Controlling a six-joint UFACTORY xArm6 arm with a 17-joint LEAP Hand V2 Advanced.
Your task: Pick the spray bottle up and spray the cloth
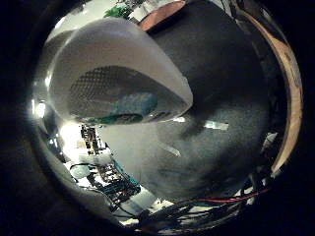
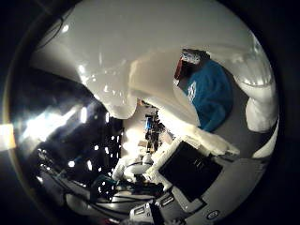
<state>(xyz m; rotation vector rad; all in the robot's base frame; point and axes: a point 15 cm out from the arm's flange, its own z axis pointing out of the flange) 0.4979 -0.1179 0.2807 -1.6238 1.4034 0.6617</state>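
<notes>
The white spray bottle (image 1: 118, 73) fills much of both palm views, so it sits right against my palm. Its body carries a teal label (image 1: 133, 105), and its white neck and head (image 2: 154, 89) reach across the thumb side view. My right hand (image 2: 187, 171) is curled round the bottle: white and black finger parts lie along it, and a white fingertip (image 2: 260, 105) wraps in from the side. Beyond the bottle's head, a blue cloth (image 2: 211, 96) lies bunched on the grey table.
The dark grey table top (image 1: 226, 73) spreads beneath the bottle, with a wooden edge (image 1: 291, 88) at its side. A reddish-brown object (image 1: 162, 17) and a green plant (image 1: 118, 11) are at the far end. A small red-brown item (image 2: 180, 70) sits beside the cloth.
</notes>
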